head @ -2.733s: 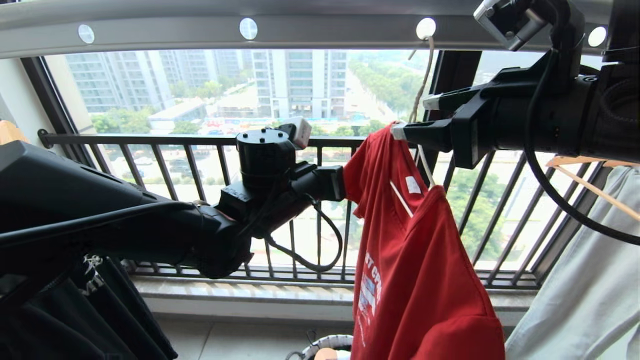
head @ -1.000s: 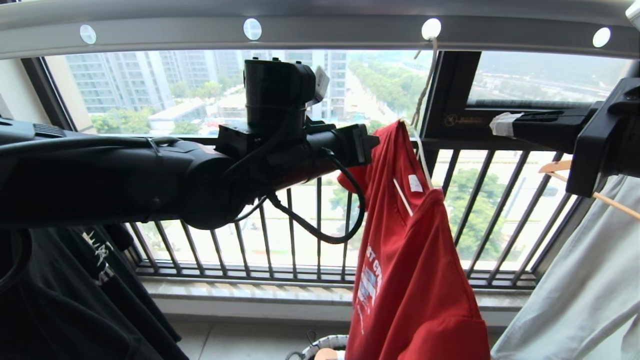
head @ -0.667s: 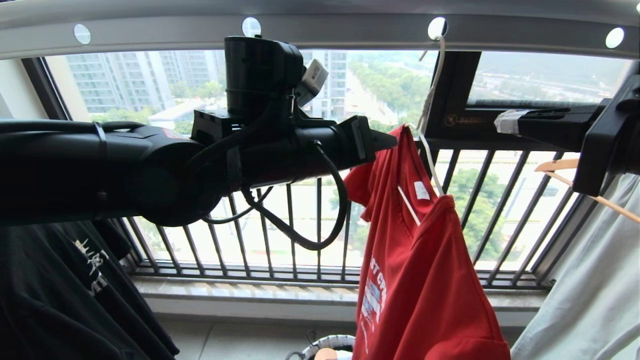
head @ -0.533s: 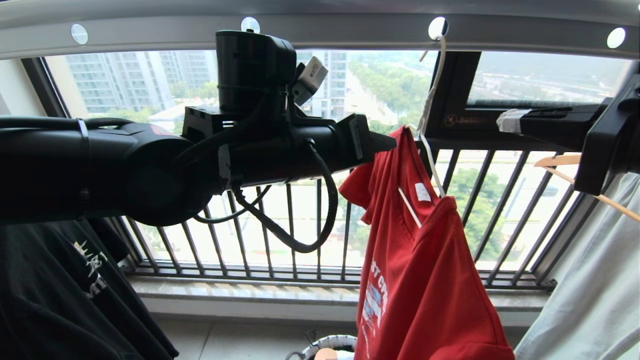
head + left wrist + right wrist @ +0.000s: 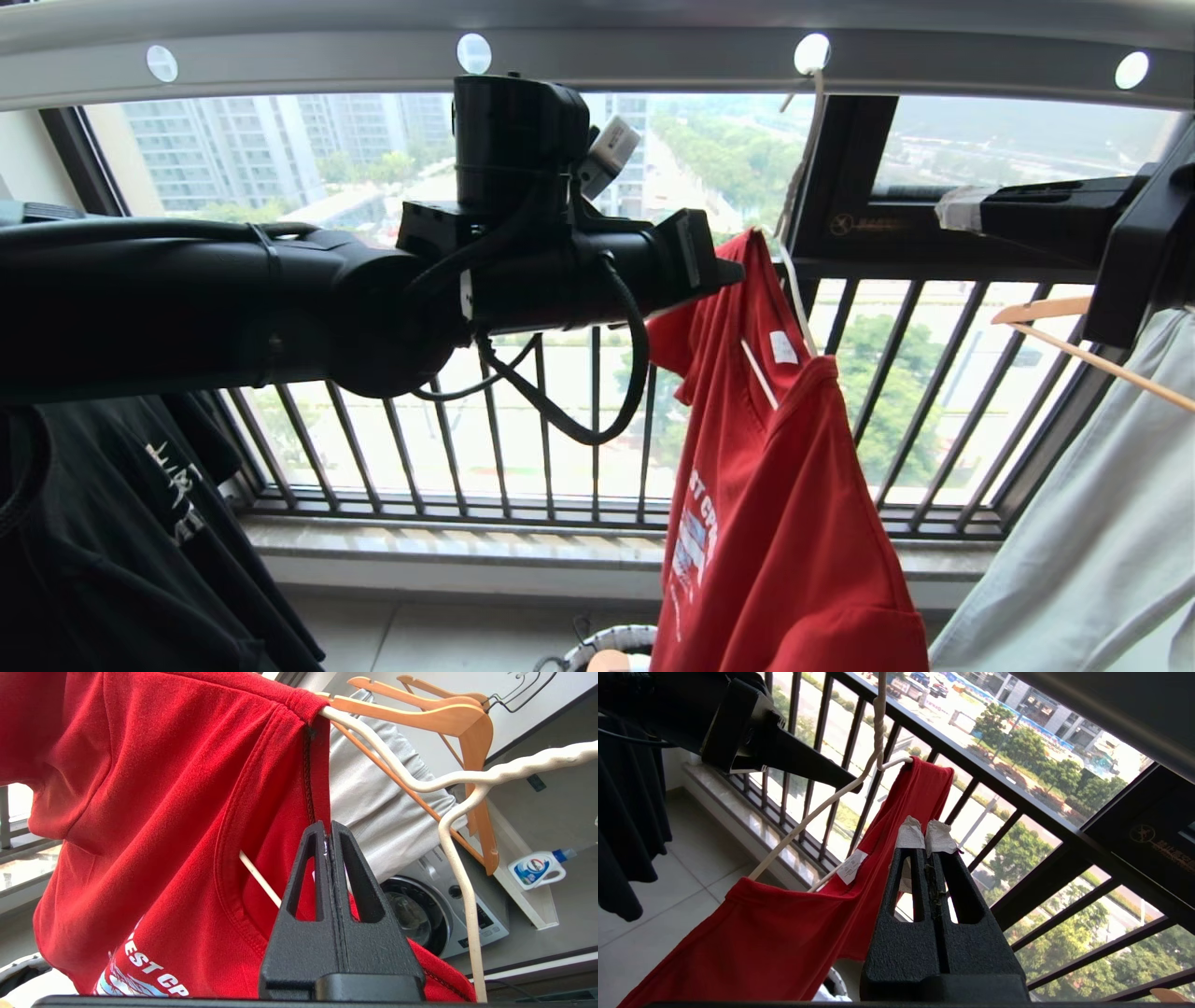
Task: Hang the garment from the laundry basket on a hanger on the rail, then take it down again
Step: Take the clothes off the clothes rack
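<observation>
Overhead, left gripper (image 5: 330, 833) clamped on "WEST COAST" garment's (image 5: 794, 523) collar; right gripper (image 5: 927, 835) closed, empty.

Left tool (image 5: 733, 273) touches hanging red garment (image 5: 784, 523).

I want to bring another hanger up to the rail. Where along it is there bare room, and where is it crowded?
The rail is bare between the black T-shirt and the red T-shirt, though the left tool crosses below. Crowded: the white hanger, the right tool, the wooden hanger and grey garment.
</observation>
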